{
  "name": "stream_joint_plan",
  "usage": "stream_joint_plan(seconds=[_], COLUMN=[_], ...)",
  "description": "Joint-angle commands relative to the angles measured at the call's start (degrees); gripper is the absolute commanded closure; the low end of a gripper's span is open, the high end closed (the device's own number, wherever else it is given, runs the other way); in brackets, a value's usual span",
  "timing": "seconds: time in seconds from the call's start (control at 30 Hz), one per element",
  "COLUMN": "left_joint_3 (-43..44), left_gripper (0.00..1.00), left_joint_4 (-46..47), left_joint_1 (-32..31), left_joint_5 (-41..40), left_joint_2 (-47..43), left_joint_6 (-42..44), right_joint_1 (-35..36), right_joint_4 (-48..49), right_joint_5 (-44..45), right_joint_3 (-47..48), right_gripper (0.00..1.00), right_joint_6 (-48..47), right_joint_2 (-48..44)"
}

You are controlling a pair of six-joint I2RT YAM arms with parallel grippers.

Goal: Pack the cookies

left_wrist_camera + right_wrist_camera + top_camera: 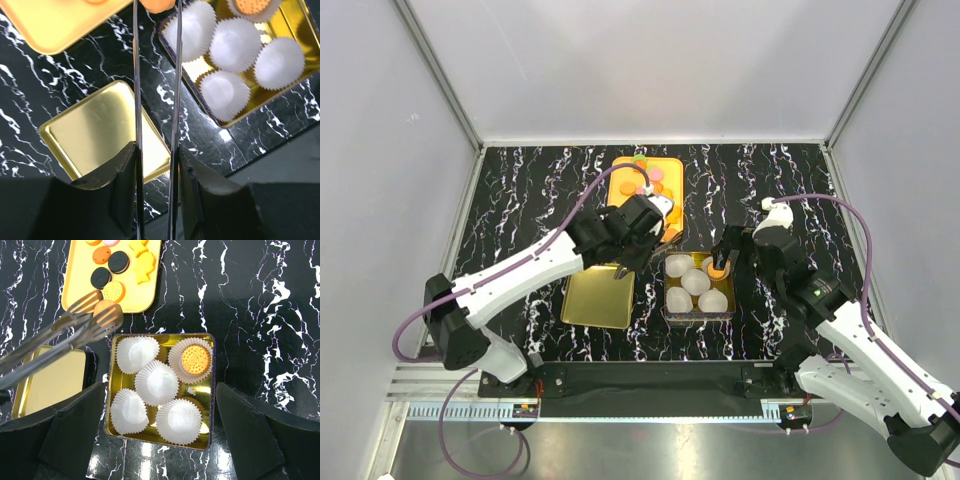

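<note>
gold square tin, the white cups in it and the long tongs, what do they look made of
Gold square tin: seemingly thin metal, polished; it mirrors lights and cups. White fluted cups: likely paper, matte, pleated walls. Long silver tongs: probably steel, glossy with bright streaks.

Tongs [60,335] aslant between tray [145,295] and tin [202,390]; bare tabletop [260,315] rightward.

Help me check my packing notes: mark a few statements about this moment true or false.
1. The tin holds five cups. True.
2. Two cups are filled. False: only one packed cookie sits in a cup.
3. The tongs pinch an orange cookie. True.
4. The lid covers the tin. False: it lies on the table beside it.
</note>
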Motion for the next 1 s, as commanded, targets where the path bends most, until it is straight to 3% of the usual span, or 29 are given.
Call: stream_joint_plan(seconds=[0.0,0.53,0.97], left_joint_3=[-1.61,-6.98,-7.24], left_gripper=[0.67,0.66,0.58], left_joint_4=[3.13,6.04,6.48], left_joint_1=[-1.15,-5.11,-5.46], left_joint_5=[1.2,2.61,2.79], left_joint_2=[-3.03,-3.38,-2.41], left_joint_6=[-1.86,-2.83,-2.92], right_joint_1=[0.16,0.25,0.25], right_joint_4=[1.49,2.36,2.28], right_joint_5=[1.34,1.07,1.07], right_joint_3=[2.53,1.38,0.95], right_gripper=[0.0,0.0,0.0], right_joint_6=[-0.81,0.16,0.42], right_joint_2=[0.17,1.22,0.96])
